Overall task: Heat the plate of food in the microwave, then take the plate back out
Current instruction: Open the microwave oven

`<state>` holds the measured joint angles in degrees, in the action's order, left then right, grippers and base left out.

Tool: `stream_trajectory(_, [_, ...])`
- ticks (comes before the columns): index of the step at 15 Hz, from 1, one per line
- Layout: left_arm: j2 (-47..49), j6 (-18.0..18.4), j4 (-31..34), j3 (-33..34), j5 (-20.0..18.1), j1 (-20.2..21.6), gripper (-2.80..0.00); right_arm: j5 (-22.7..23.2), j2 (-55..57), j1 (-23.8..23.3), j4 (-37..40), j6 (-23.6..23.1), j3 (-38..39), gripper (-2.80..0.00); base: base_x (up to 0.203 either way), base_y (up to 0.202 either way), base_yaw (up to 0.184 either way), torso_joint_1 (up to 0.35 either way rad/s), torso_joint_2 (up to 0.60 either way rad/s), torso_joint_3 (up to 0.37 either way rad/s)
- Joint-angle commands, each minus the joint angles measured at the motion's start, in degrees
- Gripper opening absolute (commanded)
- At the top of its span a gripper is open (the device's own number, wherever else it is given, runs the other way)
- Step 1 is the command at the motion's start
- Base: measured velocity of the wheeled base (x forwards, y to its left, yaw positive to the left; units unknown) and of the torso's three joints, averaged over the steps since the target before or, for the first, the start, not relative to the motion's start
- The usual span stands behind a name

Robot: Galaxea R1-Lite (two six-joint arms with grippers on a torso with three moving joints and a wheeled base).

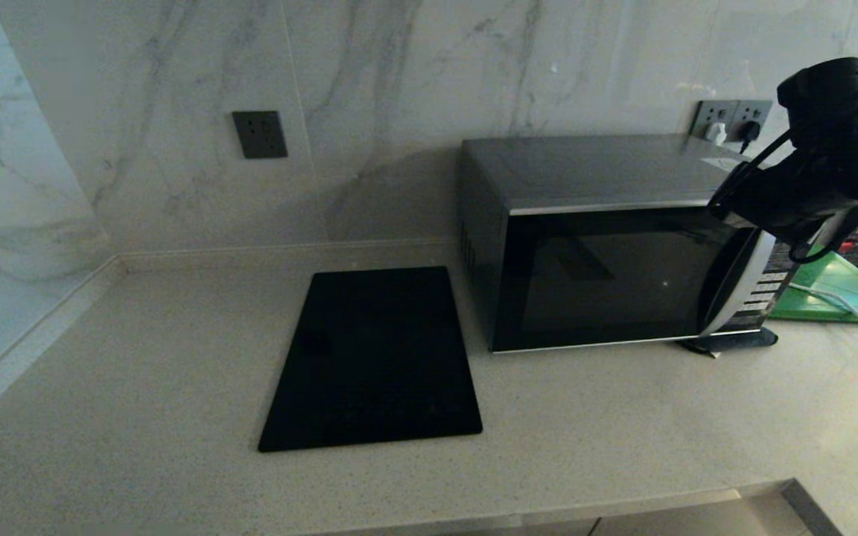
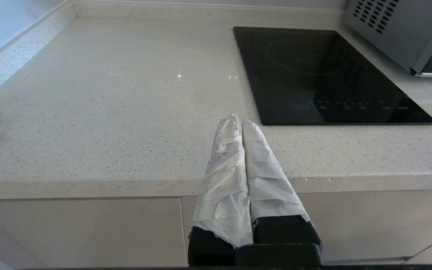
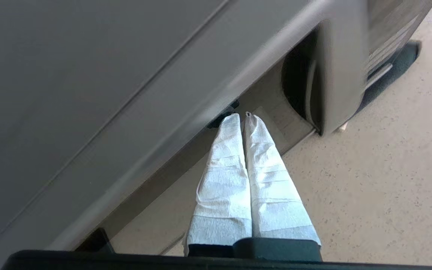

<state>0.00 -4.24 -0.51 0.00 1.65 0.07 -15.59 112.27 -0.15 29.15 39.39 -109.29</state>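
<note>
1. The microwave (image 1: 608, 246) sits right of centre in the head view, on the pale countertop (image 1: 138, 387). Its long axis runs across the frame. Its black glass door (image 1: 608, 279) faces the camera and looks shut, and its curved silver handle (image 1: 742, 286) stands upright at the door's right edge.
2. The plate of food shows in no view. The glass is too dark to tell whether anything lies inside the oven.
3. The right gripper (image 3: 243, 116) is at the right edge of the head view, in front of the microwave's upper right corner. There only its dark arm and cables (image 1: 809, 179) show and its fingertips are hidden. In the right wrist view its white-wrapped fingers (image 3: 223, 180) are pressed together with nothing between them. Their tips lie in front of the microwave's door, near the handle and well above the lower edge; contact cannot be made out.
4. The button panel (image 1: 768, 286) is largely covered by that arm, and the labels are unreadable.
5. The left gripper (image 2: 238, 122) appears only in the left wrist view, low at the counter's front edge. Its wrapped fingers (image 2: 223, 176) are closed against each other, holding nothing.
6. A flat black cooktop (image 1: 373, 357) lies left of the microwave, just beside it.
7. A green board (image 1: 846, 294) at the right edge is partly cut off behind the microwave, with a white cable (image 1: 842, 305) across it.
8. Wall sockets (image 1: 731, 119) sit above the microwave, and another outlet (image 1: 259, 134) is at upper left.
</note>
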Motion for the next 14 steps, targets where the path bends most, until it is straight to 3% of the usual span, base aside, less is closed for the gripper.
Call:
stream_trajectory(1, [0.1,-0.1,0.0,0.0,0.0,0.0,-2.80,-0.1,-4.1,-2.4,0.5,-0.3,2.5,-2.80,0.000,0.000,0.000,0.000,0.00,0.000])
stream_trajectory(3, [0.1,-0.1,0.0,0.0,0.0,0.0,-2.80,3.4,-8.5,-6.7,0.5,-2.0,5.8,-2.80,0.000,0.000,0.000,0.000,0.00,0.000])
stream_trajectory(9, [0.1,-0.1,0.0,0.0,0.0,0.0,-2.80,29.0,-13.9,-27.4,-2.1,-8.6,15.7,-2.80,0.000,0.000,0.000,0.000,0.00,0.000])
stream_trajectory(12, [0.1,-0.1,0.0,0.0,0.0,0.0,-2.80,42.1,-7.4,-35.3,-6.1,-8.6,16.6,-2.80,0.000,0.000,0.000,0.000,0.00,0.000])
stream_trajectory(14, [0.1,-0.1,0.0,0.0,0.0,0.0,-2.80,49.4,-3.0,-37.6,-6.8,-4.6,15.0,-2.80,0.000,0.000,0.000,0.000,0.00,0.000])
